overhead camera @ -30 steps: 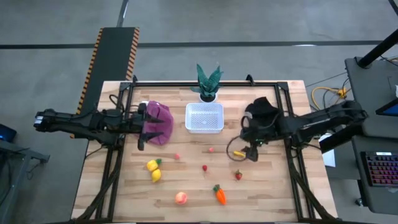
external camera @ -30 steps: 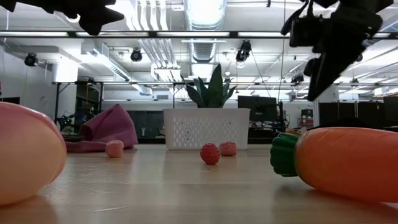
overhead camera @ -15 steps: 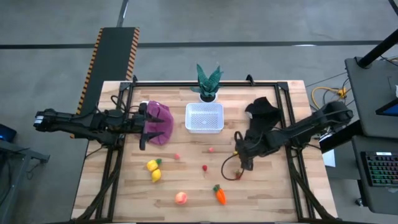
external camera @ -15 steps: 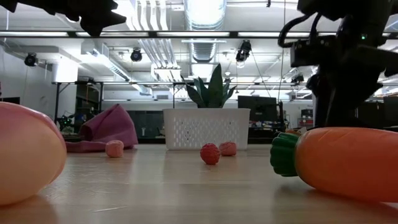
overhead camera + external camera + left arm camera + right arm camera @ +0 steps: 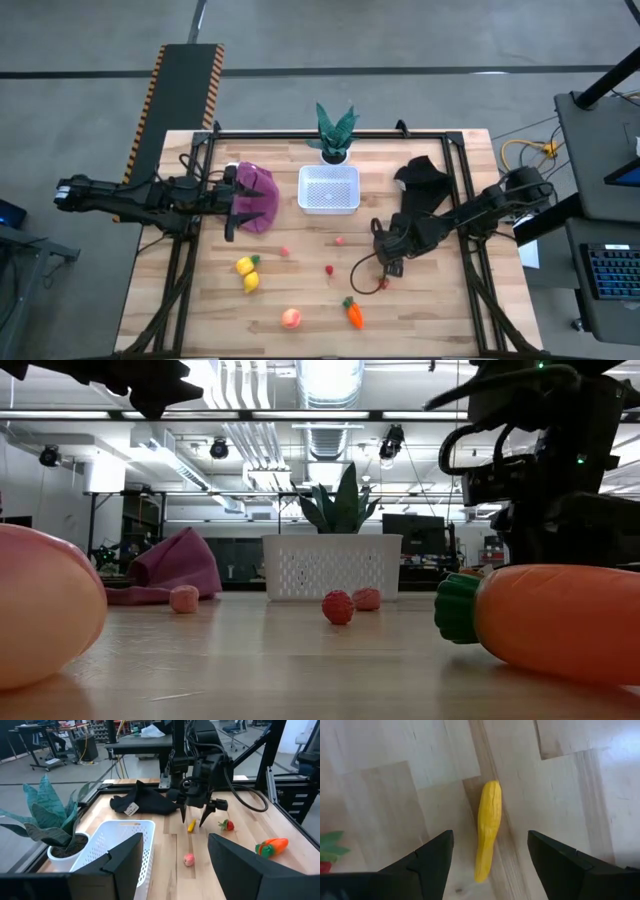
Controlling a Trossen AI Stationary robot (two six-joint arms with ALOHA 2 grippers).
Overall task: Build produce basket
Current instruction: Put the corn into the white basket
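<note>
**Right arm drops over a yellow piece; basket still empty**

Wooden planks make up the table (image 5: 200, 300), and most of the produce lies loose on them: two lemons (image 5: 247, 273), a peach-pink fruit (image 5: 291, 318), a carrot (image 5: 354, 313), and small red berries such as the one mid-table (image 5: 329, 269). At the far edge sits the basket (image 5: 328, 189), with nothing visible in it, between a purple cloth (image 5: 255, 198) and a black cloth (image 5: 424, 180), a potted plant (image 5: 335, 132) just behind it.

Over the last second the right gripper (image 5: 385, 262) has swung from beside the black cloth toward the near side of the table and come down. Its wrist camera now looks straight at a slim yellow piece (image 5: 488, 828) lying on the wood, framed between the two spread fingers (image 5: 435, 855), which hold nothing (a strawberry's leafy top (image 5: 329, 845) shows at the frame's edge). From the left wrist view the fingertips hang just above the yellow piece (image 5: 192, 825), not yet touching it.

That reads as a pick about to begin: closing on the piece looks like the next step, then the carry to the basket. Filling has barely started.

Meanwhile the left gripper (image 5: 228, 205) has not moved, parked by the purple cloth, fingers apart and empty.
</note>
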